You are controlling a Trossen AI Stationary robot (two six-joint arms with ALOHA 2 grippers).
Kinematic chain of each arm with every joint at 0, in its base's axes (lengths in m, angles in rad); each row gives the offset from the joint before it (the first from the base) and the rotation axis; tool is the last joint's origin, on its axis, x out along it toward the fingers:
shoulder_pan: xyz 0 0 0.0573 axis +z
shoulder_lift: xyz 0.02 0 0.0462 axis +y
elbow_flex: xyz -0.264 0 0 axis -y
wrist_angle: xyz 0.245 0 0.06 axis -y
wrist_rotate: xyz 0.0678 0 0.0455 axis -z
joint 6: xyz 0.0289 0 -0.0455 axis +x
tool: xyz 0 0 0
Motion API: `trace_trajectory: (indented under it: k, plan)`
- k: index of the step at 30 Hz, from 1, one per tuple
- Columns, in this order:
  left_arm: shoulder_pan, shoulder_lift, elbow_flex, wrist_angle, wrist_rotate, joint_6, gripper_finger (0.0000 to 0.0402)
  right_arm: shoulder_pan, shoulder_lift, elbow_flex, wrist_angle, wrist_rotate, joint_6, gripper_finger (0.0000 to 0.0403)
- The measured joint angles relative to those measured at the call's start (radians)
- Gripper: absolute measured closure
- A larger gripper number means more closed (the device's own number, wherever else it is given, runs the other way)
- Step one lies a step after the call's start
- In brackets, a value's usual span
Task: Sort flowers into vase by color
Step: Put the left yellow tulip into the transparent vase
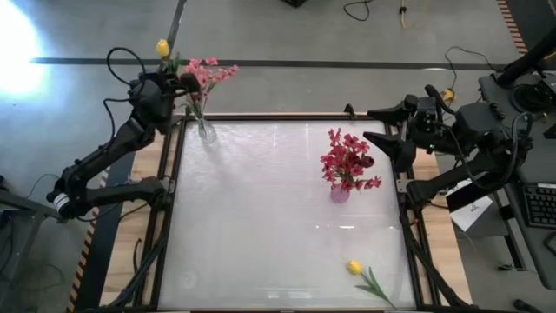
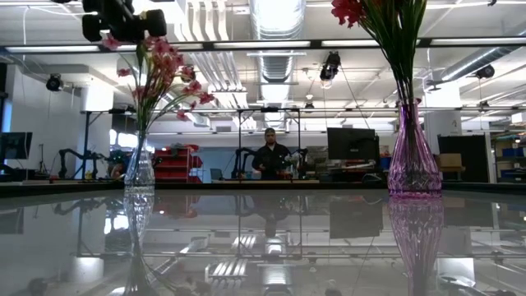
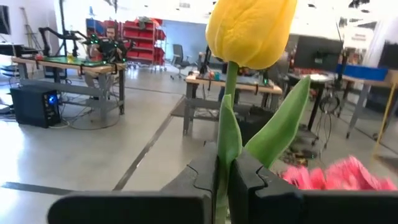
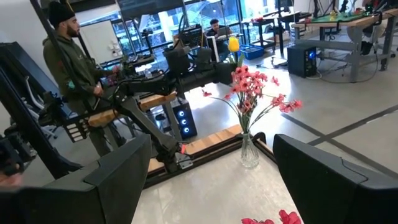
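My left gripper (image 1: pixel 176 76) is beyond the table's far-left corner, level with the pink blossoms, and shut on a yellow tulip (image 1: pixel 162 48). Its bud (image 3: pixel 250 28) stands above the fingers. Just beside it a clear vase (image 1: pixel 206 130) holds the pink sprays (image 1: pixel 204 74) and stands on the table's far-left part. A purple vase (image 1: pixel 340 193) with red sprays (image 1: pixel 346 161) stands right of centre. A second yellow tulip (image 1: pixel 354 268) lies on its side near the near-right corner. My right gripper (image 4: pixel 211 186) waits open at the table's right edge. My left gripper pinches the yellow tulip's green stem (image 3: pixel 224 163) between its two fingers, below the bud and at the base of the leaves. The fingers (image 3: pixel 255 180) lie about level and across the stem. The tulip is lifted clear and stands upright above them.
The glossy white tabletop (image 1: pixel 261 226) is framed by dark rails (image 1: pixel 408 243). Between the two vases there is open surface. A person (image 4: pixel 68 56) stands beyond the left arm, and another person (image 2: pixel 271 156) sits far off in the room. A keyboard (image 1: pixel 540 204) lies off the table's right.
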Motion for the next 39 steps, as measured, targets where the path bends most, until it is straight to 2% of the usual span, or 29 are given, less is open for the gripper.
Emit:
trace_trajectory:
  k: [7, 11, 15, 21, 29, 33, 39]
  plan:
    - [0.001, 0.0, -0.028, -0.018, 0.0, -0.038, 0.0402, 0.0, 0.001, 0.0, 0.0, 0.0, 0.004, 0.0074]
    - [0.001, -0.003, -0.09, -0.021, 0.0, -0.123, 0.0402, 0.0, 0.002, 0.0, 0.0, 0.0, 0.004, 0.0074]
    - [-0.001, -0.003, -0.145, -0.013, 0.003, -0.14, 0.0402, 0.0, 0.002, 0.0, 0.0, 0.001, 0.005, 0.0074]
    - [-0.006, -0.015, -0.209, -0.029, 0.059, -0.226, 0.0402, 0.0, 0.002, 0.0, 0.0, 0.001, 0.003, 0.0074]
    - [-0.006, -0.044, -0.242, -0.187, 0.151, -0.318, 0.04, 0.0, 0.002, 0.0, 0.0, 0.001, -0.003, 0.0074]
    - [-0.005, -0.07, -0.215, -0.284, 0.204, -0.321, 0.037, 0.0, 0.002, 0.0, -0.001, 0.001, -0.026, 0.0074]
    - [-0.005, -0.098, -0.093, -0.511, 0.224, -0.32, 0.0287, 0.0, 0.002, 0.0, -0.004, 0.001, -0.065, 0.0074]
